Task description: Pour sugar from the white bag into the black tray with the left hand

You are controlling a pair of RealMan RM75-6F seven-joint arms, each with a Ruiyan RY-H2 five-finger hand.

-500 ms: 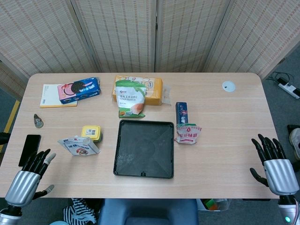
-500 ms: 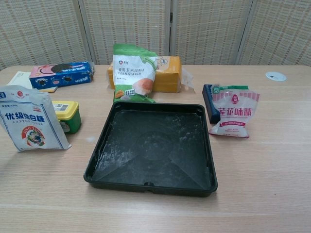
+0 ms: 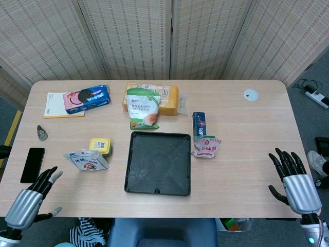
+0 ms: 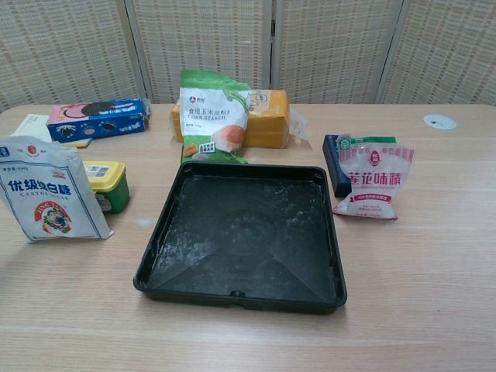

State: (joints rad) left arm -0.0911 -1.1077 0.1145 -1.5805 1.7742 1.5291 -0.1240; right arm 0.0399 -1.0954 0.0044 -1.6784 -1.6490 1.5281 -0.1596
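At the table's near edge, both hands idle, fingers spread, holding nothing.

Left hand (image 3: 28,203) sits near the white sugar bag (image 3: 85,160), which stands upright just left of the black tray (image 3: 158,163), handy for a tip-over pour; right hand (image 3: 297,181) waits well apart, likely keeping clear. Pouring not yet begun.

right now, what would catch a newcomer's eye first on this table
The black tray sits at the centre near the front edge, dusted with white residue. To its left stands the white bag of sugar, untouched; behind it a green cornstarch bag. Both hands, left and right, wait open at the table's near corners.
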